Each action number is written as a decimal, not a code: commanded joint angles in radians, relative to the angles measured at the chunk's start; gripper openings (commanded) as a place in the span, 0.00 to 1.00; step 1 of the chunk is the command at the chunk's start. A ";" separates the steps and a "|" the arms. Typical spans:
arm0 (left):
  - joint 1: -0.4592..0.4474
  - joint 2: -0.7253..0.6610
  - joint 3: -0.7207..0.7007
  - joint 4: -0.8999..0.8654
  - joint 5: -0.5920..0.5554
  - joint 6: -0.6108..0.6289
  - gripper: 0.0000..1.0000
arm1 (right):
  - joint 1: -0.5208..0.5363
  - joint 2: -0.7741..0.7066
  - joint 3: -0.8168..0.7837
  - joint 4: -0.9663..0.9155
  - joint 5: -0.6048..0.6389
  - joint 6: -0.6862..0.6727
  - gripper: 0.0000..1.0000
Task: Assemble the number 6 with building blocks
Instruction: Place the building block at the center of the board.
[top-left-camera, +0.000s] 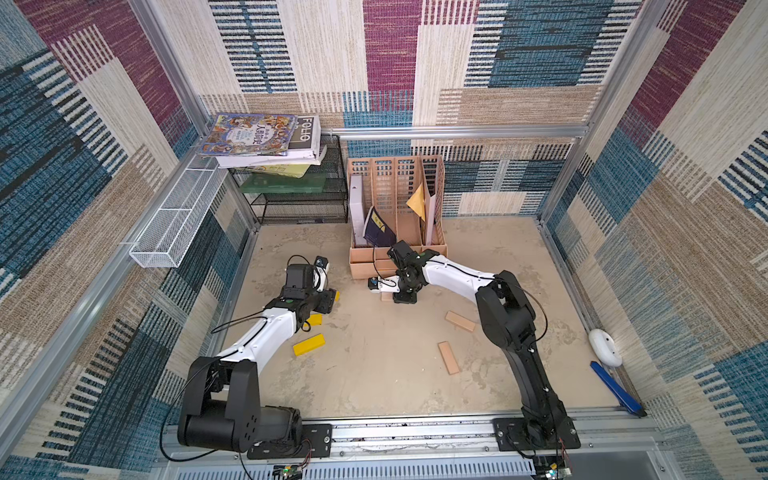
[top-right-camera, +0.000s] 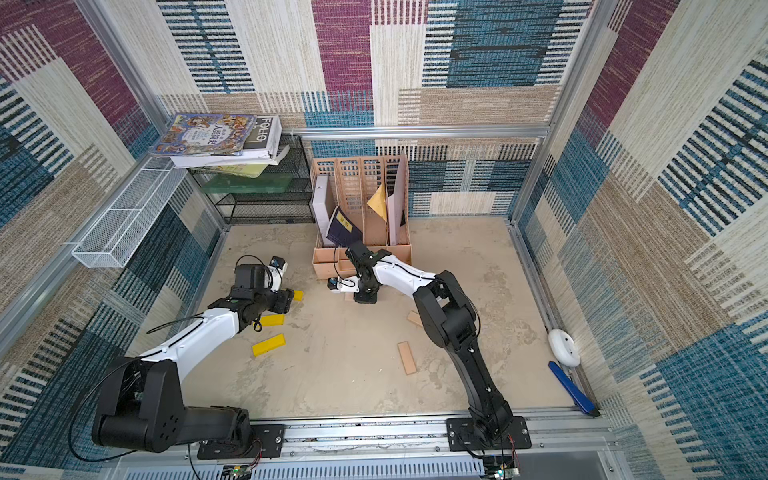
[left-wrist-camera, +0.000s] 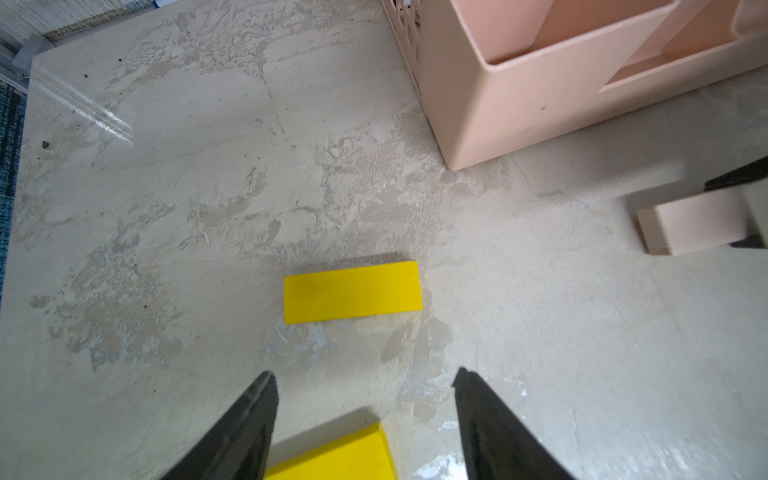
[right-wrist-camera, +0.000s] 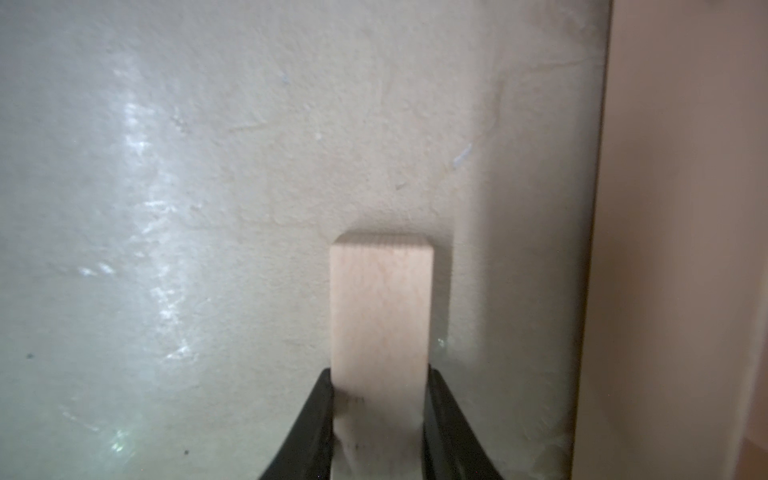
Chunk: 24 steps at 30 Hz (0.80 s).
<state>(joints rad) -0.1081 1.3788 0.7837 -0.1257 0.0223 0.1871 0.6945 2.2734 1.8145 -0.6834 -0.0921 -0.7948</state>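
Nearest the robot's bases, a pale wood plank (top-left-camera: 449, 357) and a yellow plank (top-left-camera: 308, 344) lie flat on the table (top-left-camera: 374, 382), well apart. A little farther, a second pale plank (top-left-camera: 460, 321) lies beside the right arm (top-left-camera: 511, 324), and a second yellow plank (top-left-camera: 314, 319) lies partly under the left arm (top-left-camera: 266, 336). Beyond it the left gripper (left-wrist-camera: 363, 378) hangs low with its jaws spread apart, and a third yellow plank (left-wrist-camera: 353, 292) lies flat just ahead of them. Farther still, the right gripper (right-wrist-camera: 380, 372) is clamped on a third pale plank (right-wrist-camera: 380, 299), low over the table; whether the plank touches the surface cannot be told. Just behind stands the peach file organizer (top-left-camera: 361, 266).
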 joint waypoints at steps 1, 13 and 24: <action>-0.002 0.004 0.009 0.003 0.008 -0.006 0.71 | 0.001 0.010 0.006 -0.001 -0.014 -0.007 0.16; -0.008 0.015 0.033 -0.010 0.006 -0.028 0.74 | 0.020 -0.050 -0.036 0.092 0.039 0.002 0.96; -0.007 0.057 0.152 -0.201 0.004 -0.289 0.76 | -0.086 -0.377 -0.028 0.195 0.055 0.405 0.96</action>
<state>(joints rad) -0.1150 1.4132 0.9062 -0.2363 0.0219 0.0315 0.6525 1.9408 1.7515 -0.5438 -0.0372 -0.6170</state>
